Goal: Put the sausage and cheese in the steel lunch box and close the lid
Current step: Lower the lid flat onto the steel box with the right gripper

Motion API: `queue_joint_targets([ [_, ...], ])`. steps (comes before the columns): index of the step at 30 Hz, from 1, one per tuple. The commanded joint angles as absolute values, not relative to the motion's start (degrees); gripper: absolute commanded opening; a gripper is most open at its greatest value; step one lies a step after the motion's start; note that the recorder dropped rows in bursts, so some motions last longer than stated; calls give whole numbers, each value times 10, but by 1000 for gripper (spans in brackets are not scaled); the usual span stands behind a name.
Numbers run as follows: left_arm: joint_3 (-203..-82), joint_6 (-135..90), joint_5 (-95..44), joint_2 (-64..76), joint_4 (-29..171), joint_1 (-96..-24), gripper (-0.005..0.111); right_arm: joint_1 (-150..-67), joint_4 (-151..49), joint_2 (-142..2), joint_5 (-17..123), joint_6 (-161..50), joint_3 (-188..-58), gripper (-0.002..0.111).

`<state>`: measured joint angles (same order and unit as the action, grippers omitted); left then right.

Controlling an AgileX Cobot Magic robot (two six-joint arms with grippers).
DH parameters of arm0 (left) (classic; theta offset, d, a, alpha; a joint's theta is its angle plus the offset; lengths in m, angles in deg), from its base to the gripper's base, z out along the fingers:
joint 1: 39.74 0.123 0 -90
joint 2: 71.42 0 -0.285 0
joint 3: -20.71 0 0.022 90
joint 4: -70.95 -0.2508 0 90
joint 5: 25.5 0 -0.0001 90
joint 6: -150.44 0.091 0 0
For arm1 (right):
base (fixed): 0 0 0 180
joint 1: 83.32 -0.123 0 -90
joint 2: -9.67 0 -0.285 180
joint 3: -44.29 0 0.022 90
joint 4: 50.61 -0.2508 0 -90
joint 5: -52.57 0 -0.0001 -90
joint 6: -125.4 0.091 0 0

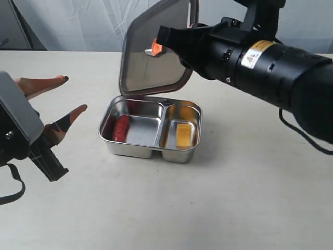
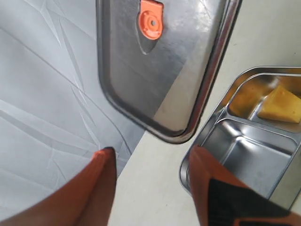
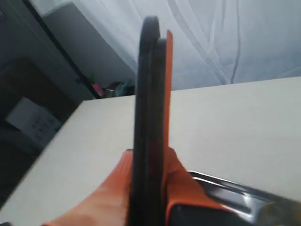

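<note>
Black right arm (image 1: pixel 270 67) with yellow label (image 1: pixel 256 53); orange-fingered left tool (image 1: pixel 74 94).

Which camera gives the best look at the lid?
The exterior view: it shows almost the whole lid, tilted above the steel lunch box. The left wrist view shows one corner and its orange valve; the right wrist view shows only its edge, pinched in the right hand.

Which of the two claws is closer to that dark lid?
Right. The right gripper is clamped on the edge of the lid, holding it above the steel lunch box; the left gripper hangs open to the side, not touching it.
</note>
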<state>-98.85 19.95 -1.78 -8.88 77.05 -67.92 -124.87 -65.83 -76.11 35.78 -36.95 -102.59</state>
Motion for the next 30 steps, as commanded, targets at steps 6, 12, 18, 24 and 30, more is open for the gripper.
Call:
queue_joint_targets([
  [6,-987,194,-14,-90,772,-683,46,-1216,-372,-806,131,91,-964,-1],
  [12,-987,194,-13,-90,772,-683,46,-1197,-375,-869,-6,176,-934,-1],
  [18,-987,194,-13,-90,772,-683,46,-1169,-391,-941,-44,213,-904,-1],
  [24,-987,194,-13,-90,772,-683,46,-1151,-372,-1004,-113,235,-896,-1],
  [30,-987,194,-13,-90,772,-683,46,-1146,-366,-1054,-123,234,-896,-1],
])
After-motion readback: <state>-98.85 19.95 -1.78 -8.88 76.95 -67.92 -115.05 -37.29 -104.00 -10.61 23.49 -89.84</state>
